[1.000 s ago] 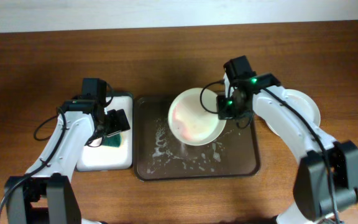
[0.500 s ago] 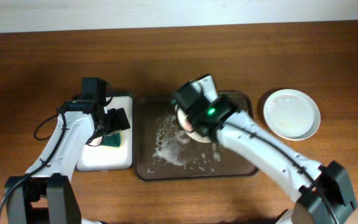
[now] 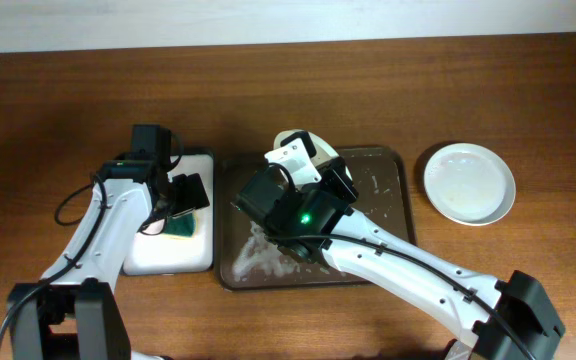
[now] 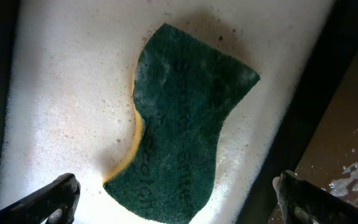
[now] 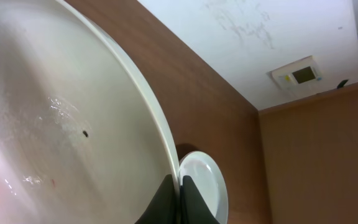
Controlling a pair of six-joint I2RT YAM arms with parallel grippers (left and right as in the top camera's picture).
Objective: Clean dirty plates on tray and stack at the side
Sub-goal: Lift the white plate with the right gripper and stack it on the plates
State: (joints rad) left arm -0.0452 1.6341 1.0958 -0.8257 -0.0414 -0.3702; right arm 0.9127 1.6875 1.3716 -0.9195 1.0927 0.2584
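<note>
Plate (image 5: 61, 118) tipped up in right hand (image 5: 180, 198)

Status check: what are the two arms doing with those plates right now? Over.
Right gripper shut on held plate, over the tray. Left gripper open above the sponge. Second plate aside on the table. Nothing seen blocking.

over the tray (image 3: 393, 170): my right arm lies across its middle; the right strip and lower-left corner are open.
right pincer (image 5: 180, 198): clamped on the held plate (image 5: 73, 124), which blocks that side.
tabletop (image 3: 548, 120), right: one white plate (image 3: 470, 183), free wood around it.
left pincer (image 4: 176, 202): spread wide, sponge (image 4: 185, 124) below.
</note>
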